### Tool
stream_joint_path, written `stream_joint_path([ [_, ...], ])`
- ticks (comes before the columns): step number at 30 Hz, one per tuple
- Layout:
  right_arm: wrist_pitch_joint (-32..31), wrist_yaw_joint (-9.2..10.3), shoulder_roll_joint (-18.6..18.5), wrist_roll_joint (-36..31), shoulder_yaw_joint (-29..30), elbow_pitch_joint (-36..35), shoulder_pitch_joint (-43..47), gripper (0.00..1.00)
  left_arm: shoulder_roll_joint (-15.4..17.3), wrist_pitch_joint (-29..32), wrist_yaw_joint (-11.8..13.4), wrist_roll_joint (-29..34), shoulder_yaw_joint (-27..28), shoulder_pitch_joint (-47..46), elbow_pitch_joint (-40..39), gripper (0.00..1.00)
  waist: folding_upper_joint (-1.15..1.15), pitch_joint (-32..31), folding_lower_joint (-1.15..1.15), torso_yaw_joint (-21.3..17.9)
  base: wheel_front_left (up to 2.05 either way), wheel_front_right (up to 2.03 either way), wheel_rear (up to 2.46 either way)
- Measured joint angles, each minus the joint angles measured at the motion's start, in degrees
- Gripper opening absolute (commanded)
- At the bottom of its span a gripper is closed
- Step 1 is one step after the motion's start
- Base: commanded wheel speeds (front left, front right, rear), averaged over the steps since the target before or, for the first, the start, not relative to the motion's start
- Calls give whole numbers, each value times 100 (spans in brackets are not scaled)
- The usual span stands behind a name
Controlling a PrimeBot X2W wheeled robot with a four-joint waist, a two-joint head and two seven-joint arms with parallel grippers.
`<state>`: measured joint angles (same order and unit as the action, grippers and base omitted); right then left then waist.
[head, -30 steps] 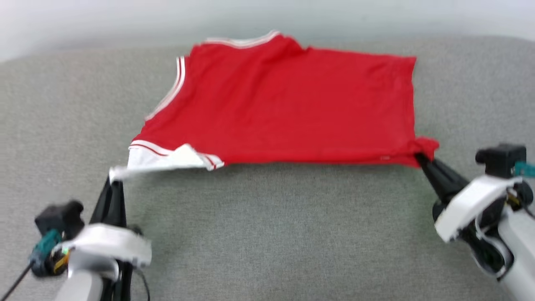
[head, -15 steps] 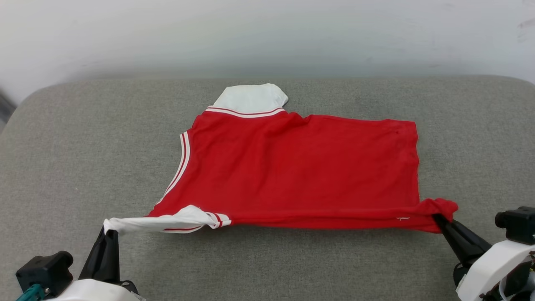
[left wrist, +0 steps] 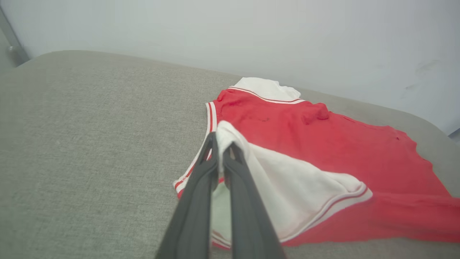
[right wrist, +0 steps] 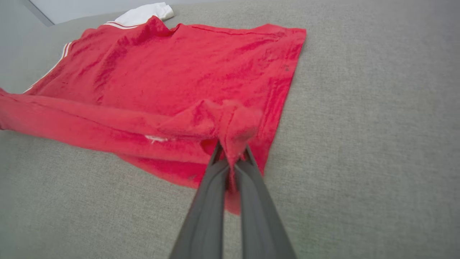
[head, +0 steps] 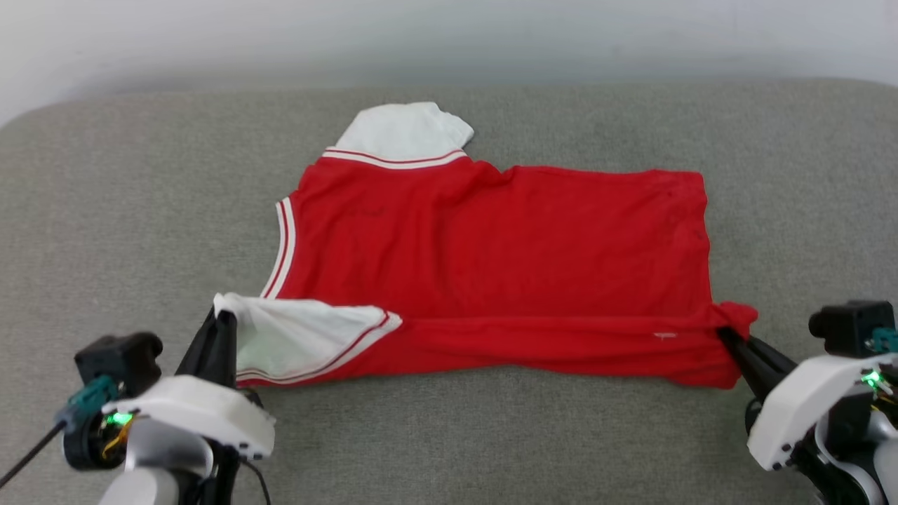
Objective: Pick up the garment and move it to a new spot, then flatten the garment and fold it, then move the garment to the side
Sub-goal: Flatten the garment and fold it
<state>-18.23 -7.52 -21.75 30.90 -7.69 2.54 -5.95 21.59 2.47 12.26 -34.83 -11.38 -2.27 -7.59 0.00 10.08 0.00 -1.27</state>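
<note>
Garment [head: 491,245] spread out in front of us, folks: a red jersey lying across the middle of the grey cushion [head: 105,210], collar end to our left, hem to our right, plain red side up. Our left hand [head: 223,319] is pinched tight on the tip of the near white sleeve [head: 302,337] and holds that corner up. In the left wrist view the two dark fingers [left wrist: 194,201] are pressed together with white cloth between them. Over on the other side, our right hand [head: 726,337] is clamped on the near hem corner, red fabric bunched at its fingertips. The far white sleeve [head: 403,130] lies flat beyond the shoulder, bordered by white-and-red striped trim [head: 393,158]. Along the near folded edge we spot a small white tag [head: 664,336], too small to read. A faint dark mark [head: 365,210] shows on the red near the collar; we cannot make it out as letters.
</note>
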Motion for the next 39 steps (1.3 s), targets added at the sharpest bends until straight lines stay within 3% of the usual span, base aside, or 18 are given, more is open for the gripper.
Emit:
stream_joint_path([
  [18,667,1,66,134,-1000,1685,-1561,1,-427,-355,-782,-278,-192,-2011,2864,0,0,896,1,-204,0,0,0],
  [19,703,1,69,141,-1068,1784,-1616,14,-453,-328,-836,-312,-218,-2070,3005,0,0,923,1,-204,0,0,0],
  [20,755,1,69,142,-1118,1867,-1655,46,-487,-321,-882,-356,-220,-2117,3143,0,0,939,1,-206,0,0,0],
  [21,822,1,68,144,-1160,1930,-1693,100,-520,-323,-922,-380,-235,-2165,3245,14,0,945,1,-209,0,0,0],
  [22,914,1,60,140,-1205,1983,-1733,100,-536,-318,-967,-400,-241,-2217,3356,47,0,946,1,-213,0,0,0],
  [23,1025,1,52,134,-1247,2018,-1761,100,-548,-305,-990,-441,-244,-2263,3435,92,0,944,1,-215,0,0,0],
  [24,1116,1,44,144,-1302,2035,-1770,100,-561,-308,-1027,-476,-237,-2294,3500,100,0,937,1,-217,0,0,0],
  [33,2362,1,-52,-52,-1265,1706,-1815,100,-267,-236,-1107,-566,-118,-2309,3650,100,0,646,1,-259,0,0,0],
  [39,2532,1,83,-343,-827,1376,-1586,100,216,450,-1048,-611,-118,-2113,3089,100,0,369,1,-325,0,0,0],
])
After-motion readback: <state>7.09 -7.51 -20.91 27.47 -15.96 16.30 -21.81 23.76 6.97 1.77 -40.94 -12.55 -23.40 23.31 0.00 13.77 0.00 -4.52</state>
